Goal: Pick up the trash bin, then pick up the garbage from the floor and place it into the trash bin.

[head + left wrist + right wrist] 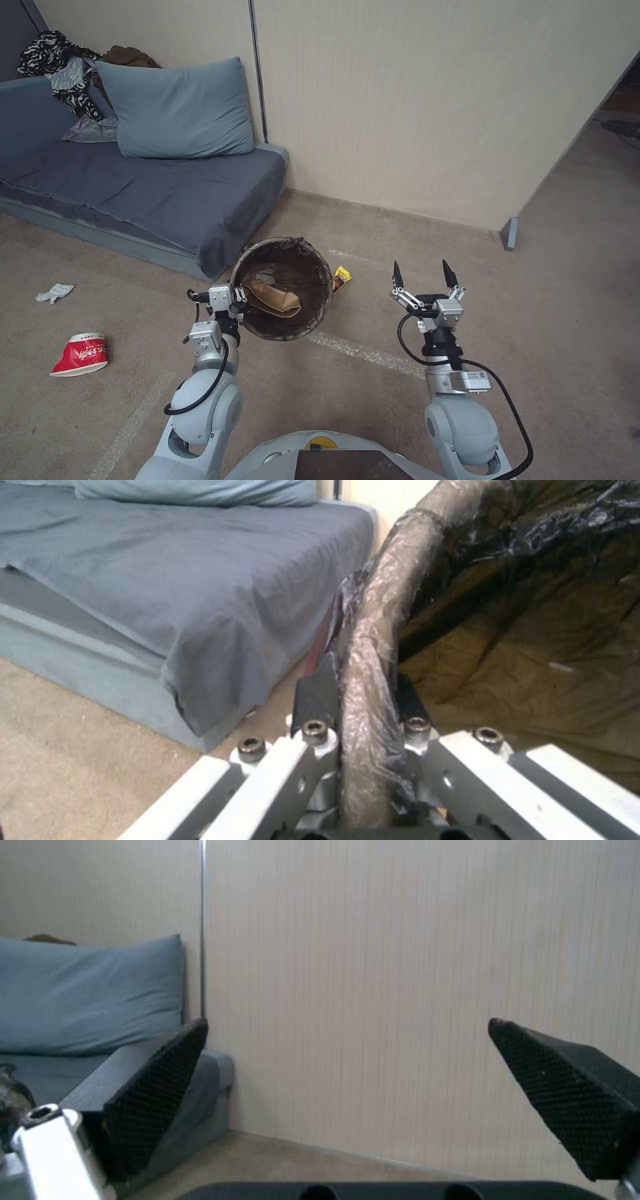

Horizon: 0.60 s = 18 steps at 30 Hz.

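On beige carpet [567,280], the left gripper [239,308] clenches the bag-lined round bin [283,257]; the right gripper [421,275] gapes empty; a red paper cup [80,354] and crumpled white tissue [55,292] remain far left.

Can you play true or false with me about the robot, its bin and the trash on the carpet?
1. The left gripper is pinching the rim of the trash bin. True.
2. The right gripper is holding a cup. False: it is open and holds nothing.
3. A tan paper bag lies inside the bin. True.
4. The red-and-white paper cup is in the bin. False: it lies on its side on the floor, to the robot's left.
5. A yellow snack wrapper lies on the carpet just beside the bin. True.
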Tool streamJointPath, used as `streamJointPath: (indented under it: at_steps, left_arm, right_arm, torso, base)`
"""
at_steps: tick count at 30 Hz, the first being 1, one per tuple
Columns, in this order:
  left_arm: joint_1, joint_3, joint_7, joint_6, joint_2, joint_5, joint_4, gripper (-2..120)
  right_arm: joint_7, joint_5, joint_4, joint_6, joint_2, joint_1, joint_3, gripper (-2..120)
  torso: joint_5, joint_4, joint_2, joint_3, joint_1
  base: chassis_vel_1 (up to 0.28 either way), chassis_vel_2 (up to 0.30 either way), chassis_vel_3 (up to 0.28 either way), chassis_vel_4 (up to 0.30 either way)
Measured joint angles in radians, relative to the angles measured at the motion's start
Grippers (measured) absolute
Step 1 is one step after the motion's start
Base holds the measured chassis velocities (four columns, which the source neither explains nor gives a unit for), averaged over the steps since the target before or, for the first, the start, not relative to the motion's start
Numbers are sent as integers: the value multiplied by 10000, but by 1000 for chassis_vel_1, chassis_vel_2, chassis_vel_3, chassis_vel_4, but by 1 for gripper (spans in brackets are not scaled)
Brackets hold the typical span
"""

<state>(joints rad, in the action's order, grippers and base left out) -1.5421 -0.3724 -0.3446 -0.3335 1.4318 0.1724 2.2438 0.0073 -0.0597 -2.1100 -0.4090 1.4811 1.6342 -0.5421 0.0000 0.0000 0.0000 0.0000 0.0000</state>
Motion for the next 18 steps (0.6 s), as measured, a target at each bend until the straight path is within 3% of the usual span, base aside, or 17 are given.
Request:
streamJointPath:
  at_steps: [18]
  left_arm:
    - [8,142,14,197,53,56,-85,3]
  right_arm:
    - [15,10,-112,56,33,-41,161,100]
  torso:
    - [0,1,0,0,0]
  base:
    - [0,0,0,0]
